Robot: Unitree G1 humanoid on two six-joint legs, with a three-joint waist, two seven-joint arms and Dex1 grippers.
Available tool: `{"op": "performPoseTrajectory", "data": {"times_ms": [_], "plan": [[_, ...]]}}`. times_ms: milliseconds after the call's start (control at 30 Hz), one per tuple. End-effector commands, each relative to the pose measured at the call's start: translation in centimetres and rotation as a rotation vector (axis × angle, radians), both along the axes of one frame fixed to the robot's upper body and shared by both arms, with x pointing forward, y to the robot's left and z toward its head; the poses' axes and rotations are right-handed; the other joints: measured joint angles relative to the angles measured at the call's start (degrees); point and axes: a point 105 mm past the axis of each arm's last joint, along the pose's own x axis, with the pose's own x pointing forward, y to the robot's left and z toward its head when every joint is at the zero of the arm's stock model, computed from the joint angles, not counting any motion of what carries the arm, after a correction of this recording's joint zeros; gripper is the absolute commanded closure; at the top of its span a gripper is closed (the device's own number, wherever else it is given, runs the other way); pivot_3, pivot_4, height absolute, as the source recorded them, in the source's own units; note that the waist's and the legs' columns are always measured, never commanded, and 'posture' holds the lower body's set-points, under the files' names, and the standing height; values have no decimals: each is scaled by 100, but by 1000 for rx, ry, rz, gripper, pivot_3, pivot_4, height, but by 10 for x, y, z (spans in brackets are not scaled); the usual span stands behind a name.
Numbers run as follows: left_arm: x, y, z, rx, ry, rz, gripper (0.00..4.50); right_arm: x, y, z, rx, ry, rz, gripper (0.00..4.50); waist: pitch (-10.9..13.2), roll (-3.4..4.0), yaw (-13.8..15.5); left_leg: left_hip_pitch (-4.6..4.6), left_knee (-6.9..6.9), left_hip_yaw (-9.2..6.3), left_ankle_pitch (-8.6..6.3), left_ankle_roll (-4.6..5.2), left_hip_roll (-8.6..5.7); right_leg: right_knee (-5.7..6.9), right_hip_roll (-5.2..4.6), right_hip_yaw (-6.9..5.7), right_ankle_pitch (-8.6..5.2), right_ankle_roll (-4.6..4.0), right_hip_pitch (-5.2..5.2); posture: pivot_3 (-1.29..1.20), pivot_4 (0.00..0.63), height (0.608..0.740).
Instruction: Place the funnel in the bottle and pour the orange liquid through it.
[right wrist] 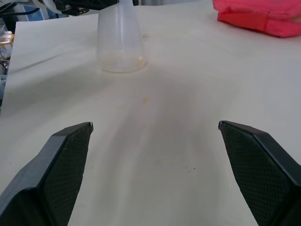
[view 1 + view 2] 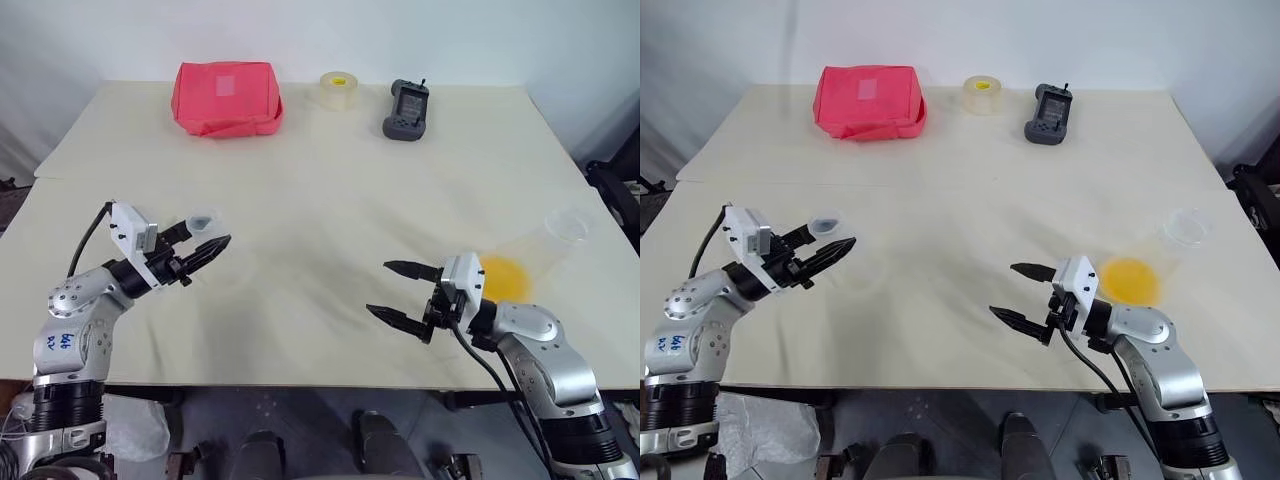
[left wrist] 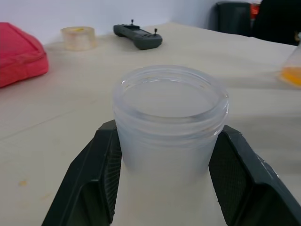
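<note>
The left gripper (image 3: 164, 155) pinches the neck of the bottle (image 3: 169, 122), which stands on the tabletop (image 2: 320, 190). The right gripper (image 2: 396, 292) hovers spread and empty, the orange liquid (image 2: 503, 277) just behind it.

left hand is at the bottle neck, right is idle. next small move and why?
Probably keep the left hand closed on the bottle: its fingers flank the neck, and contact is clear. That would steady it. The right hand hangs open, holding nothing, beside the orange liquid.
</note>
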Motion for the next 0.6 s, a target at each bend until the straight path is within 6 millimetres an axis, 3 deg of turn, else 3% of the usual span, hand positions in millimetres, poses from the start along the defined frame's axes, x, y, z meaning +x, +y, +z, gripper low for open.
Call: {"op": "performPoseTrajectory", "data": {"times_ms": [33, 267, 600], "plan": [[-2, -15, 24, 4, -69, -97, 2223, -2, -3, 11, 23, -37, 7, 0, 0, 0, 6, 0, 1, 0, 0, 0, 0, 0, 0, 0, 0, 0, 0, 0, 150, 740], [19, -64, 37, 21, -92, -295, 2223, 3, -13, 23, 41, -59, -25, 0, 0, 0, 21, -2, 6, 0, 10, -17, -3, 1, 0, 0, 2, 3, 3, 0, 150, 740], [44, -131, 21, 109, -80, -486, 2223, 2, -29, 22, 29, -76, -99, 0, 0, 0, -4, -5, 5, 2, 11, -20, -4, 1, 3, 1, 2, 4, 2, 0, 150, 740]]}}
